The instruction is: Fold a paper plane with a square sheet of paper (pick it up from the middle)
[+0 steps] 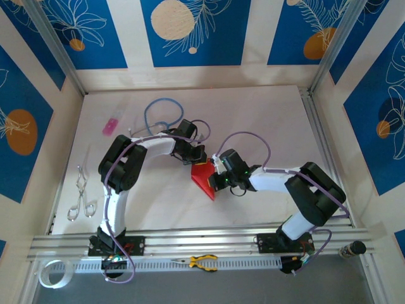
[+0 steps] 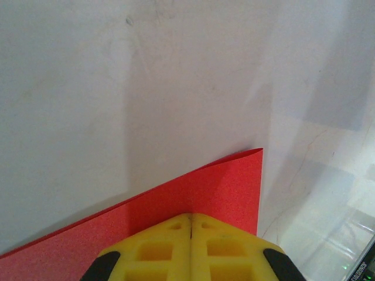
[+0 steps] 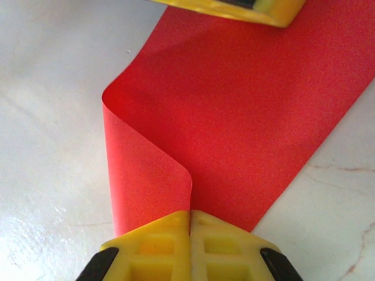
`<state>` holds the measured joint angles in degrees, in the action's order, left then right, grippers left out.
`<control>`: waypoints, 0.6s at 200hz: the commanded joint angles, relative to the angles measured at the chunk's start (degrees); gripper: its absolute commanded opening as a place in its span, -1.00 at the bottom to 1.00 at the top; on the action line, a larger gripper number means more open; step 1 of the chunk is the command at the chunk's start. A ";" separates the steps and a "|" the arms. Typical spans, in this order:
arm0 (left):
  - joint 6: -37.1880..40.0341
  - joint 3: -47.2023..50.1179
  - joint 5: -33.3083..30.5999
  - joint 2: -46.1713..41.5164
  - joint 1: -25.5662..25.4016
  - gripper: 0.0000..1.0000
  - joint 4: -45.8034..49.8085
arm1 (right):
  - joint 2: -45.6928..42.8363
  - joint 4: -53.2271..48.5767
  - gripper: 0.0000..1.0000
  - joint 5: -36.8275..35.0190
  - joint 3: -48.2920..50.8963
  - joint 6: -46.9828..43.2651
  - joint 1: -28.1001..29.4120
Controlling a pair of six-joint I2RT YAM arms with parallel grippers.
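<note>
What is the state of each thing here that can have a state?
square sheet of paper: one side bent over in a soft loop, not creased flat, held at two places.
left gripper: shut on the sheet.
right gripper: shut on the sheet's bent-over edge.
pliers: lying untouched.

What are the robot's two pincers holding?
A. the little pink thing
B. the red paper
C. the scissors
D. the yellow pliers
B: the left pincer and the right pincer are both shut on the red square sheet of paper, which curls up between them.
</note>
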<state>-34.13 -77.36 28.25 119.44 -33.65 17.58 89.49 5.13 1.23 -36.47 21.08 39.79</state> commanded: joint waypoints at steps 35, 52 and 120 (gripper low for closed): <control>0.07 1.43 -1.88 0.65 -0.49 -1.00 2.76 | 1.78 -0.07 -0.97 -0.44 -1.94 -0.92 -0.14; 0.10 1.43 -1.88 0.62 -0.48 -1.00 2.79 | 1.99 -0.69 -0.97 -0.43 -2.02 -0.95 -0.14; 0.16 1.07 -1.88 0.91 -0.44 -1.00 2.98 | 1.63 -0.64 -0.97 -0.42 -1.06 -0.46 -0.06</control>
<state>-34.13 -77.32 28.23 119.44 -33.65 17.56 90.98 4.86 1.21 -37.30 21.08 39.72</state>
